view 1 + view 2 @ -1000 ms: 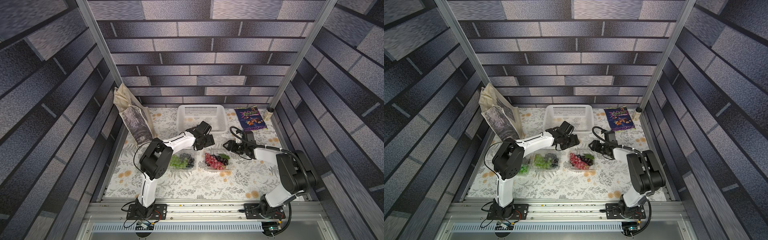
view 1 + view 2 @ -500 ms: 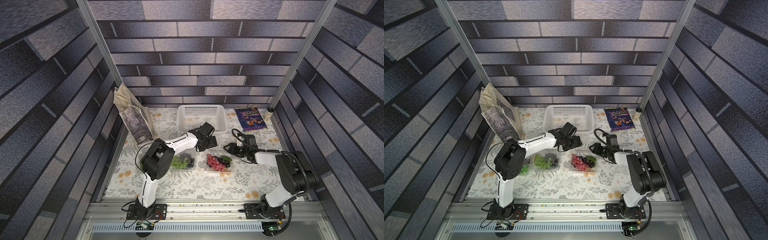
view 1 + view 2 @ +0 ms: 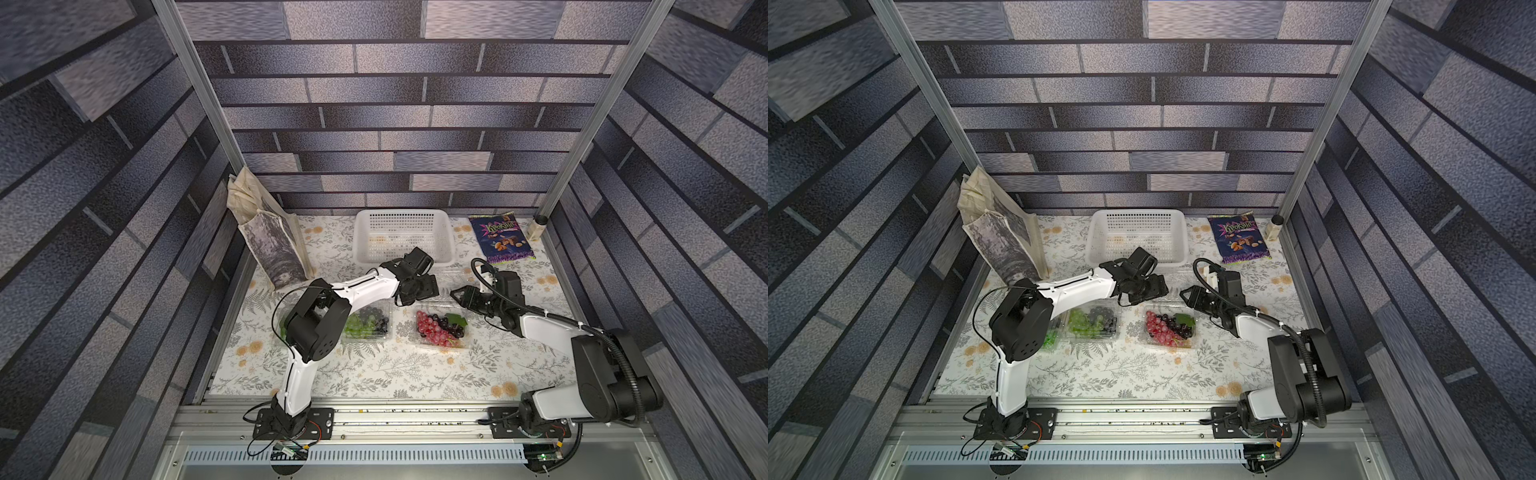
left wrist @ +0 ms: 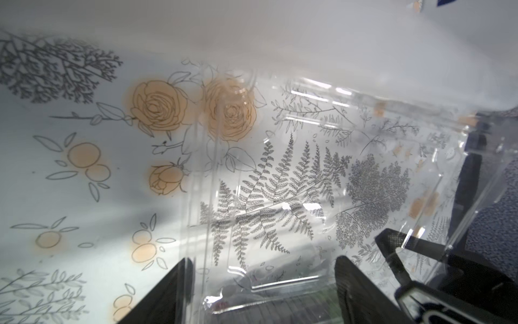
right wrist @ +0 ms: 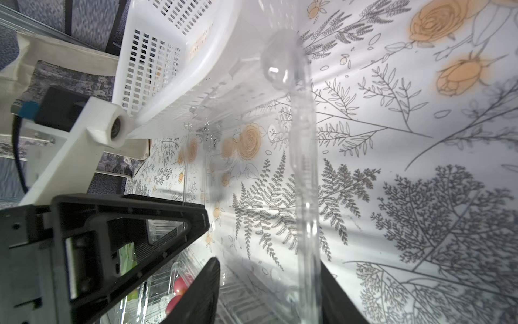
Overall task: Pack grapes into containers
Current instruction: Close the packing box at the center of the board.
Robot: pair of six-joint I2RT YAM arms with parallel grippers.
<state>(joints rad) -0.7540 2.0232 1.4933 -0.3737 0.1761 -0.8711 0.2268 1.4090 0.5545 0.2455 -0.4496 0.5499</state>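
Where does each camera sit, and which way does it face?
Top views: high above the base rail, looking down and back over floral tablecloth and white perforated plastic basket; left arm, right arm, left gripper, right gripper show.
Left wrist: on the left arm, facing the clear plastic clamshell lid past its own black fingers; a right gripper finger beyond.
Right wrist: on the right arm, facing the basket past its own fingers; the left gripper shows.
Shared: both wrist views see that lid.

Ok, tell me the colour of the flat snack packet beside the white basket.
Dark purple-blue glossy snack packet, shown best in a top view.
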